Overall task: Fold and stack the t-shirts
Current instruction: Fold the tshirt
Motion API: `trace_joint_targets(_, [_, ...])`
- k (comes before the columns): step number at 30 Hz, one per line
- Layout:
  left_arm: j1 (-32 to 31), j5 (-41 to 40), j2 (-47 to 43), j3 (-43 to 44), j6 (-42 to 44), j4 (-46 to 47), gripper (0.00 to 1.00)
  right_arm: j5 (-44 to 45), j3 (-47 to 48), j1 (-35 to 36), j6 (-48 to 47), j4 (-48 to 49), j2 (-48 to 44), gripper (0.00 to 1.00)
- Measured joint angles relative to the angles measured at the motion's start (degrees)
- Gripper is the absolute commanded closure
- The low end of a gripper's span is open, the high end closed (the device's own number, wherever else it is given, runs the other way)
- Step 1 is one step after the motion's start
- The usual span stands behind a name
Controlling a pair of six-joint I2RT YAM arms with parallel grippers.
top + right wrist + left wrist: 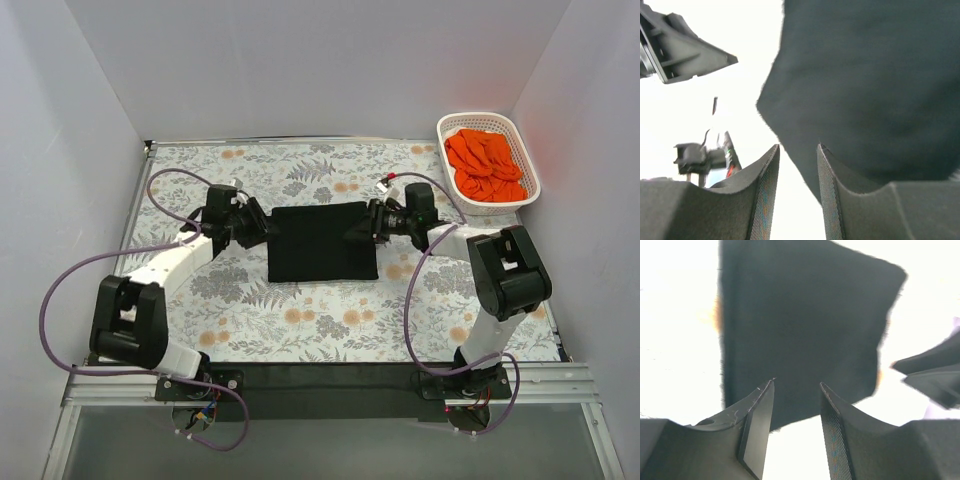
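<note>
A black t-shirt (322,241) lies folded into a flat rectangle in the middle of the floral table; its logo does not show. My left gripper (263,229) is open and empty at the shirt's left edge. In the left wrist view the shirt (800,325) fills the space ahead of the left gripper (797,385). My right gripper (360,226) is open and empty at the shirt's right edge. In the right wrist view the shirt (875,85) lies ahead and to the right of the right gripper (798,147). Orange t-shirts (485,163) are piled in the basket.
A white lattice basket (523,148) stands at the far right corner against the white wall. White walls close in the table on the left, back and right. A dark strip runs along the near table edge (330,375) by the arm bases.
</note>
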Motion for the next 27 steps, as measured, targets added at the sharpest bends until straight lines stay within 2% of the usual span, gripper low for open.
trace_joint_targets(5, [-3.63, 1.31, -5.77, -2.01, -1.49, 1.14, 0.65, -0.24, 0.66, 7.87, 1.27, 0.90, -2.27, 0.65])
trace_joint_targets(8, [-6.23, 2.05, -3.37, -3.65, -2.43, 2.36, 0.73, -0.35, 1.46, 11.28, 1.77, 1.18, 0.15, 0.67])
trace_joint_targets(10, [-7.32, 2.16, 0.33, -4.68, -3.30, 2.84, 0.85, -0.37, 1.86, 12.44, 1.88, 1.68, 3.19, 0.69])
trace_joint_targets(12, [-7.41, 1.73, 3.19, -6.43, -4.04, 3.34, 0.88, -0.17, 1.97, 12.85, 1.95, 2.10, 6.78, 0.73])
trace_joint_targets(13, [-7.32, 1.40, 4.09, -7.50, -4.39, 3.43, 0.93, -0.04, 1.97, 12.87, 1.95, 2.29, 8.55, 0.73])
trace_joint_targets(16, [-6.82, 0.96, 5.29, -10.12, -6.27, 4.98, 0.99, -0.70, 1.68, 12.37, 2.34, 3.30, 12.35, 0.76])
trace_joint_targets(21, [-4.79, 1.79, 2.80, -14.60, -9.27, 9.18, 1.00, -1.92, -1.25, 10.56, 1.95, 6.23, 11.21, 0.77])
trace_joint_targets(27, [-3.04, 0.63, -1.57, -18.84, -10.47, 8.31, 1.00, -1.66, -9.40, 4.11, -0.55, 5.73, 3.10, 0.76])
